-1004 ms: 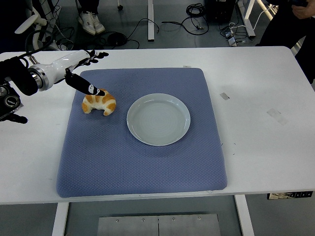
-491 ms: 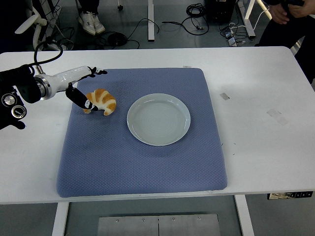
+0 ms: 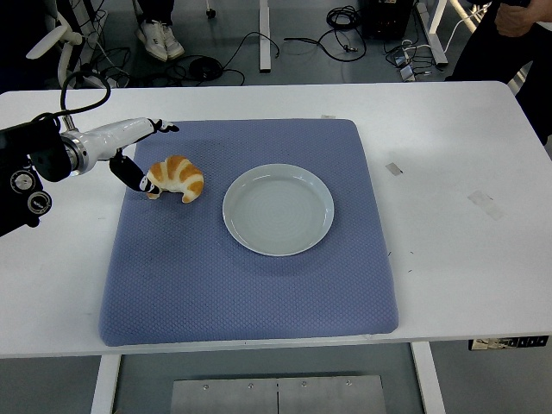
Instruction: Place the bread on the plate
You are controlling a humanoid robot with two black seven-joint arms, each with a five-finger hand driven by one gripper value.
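While the left arm comes in from the left edge over the white table (image 3: 448,138), its left hand (image 3: 129,151) sits at the upper-left corner of the blue mat (image 3: 250,285), white-shelled w/ black fingers (image 3: 164,128) spread apart. One black digit points down-right and its tip is right at the left end of the bread (image 3: 175,178), touching or just about; can't tell which. Nothing is gripped, hand is slack and unclenched.

Bread is a croissant, golden w/ pale stripes, lying flat on the mat's upper-left part, curved ends pointing down. It's near the plate (image 3: 278,209) but apart from it, to the plate's left and slightly farther back.

Plate is round, pale grey-green, roughly mid-mat, flat on the fabric.

Further right, bare table has a couple of small tape-like marks (image 3: 393,168). At the top right corner a person (image 3: 509,30) in dark clothes stands behind the table; cables lie on the floor beyond the far edge.
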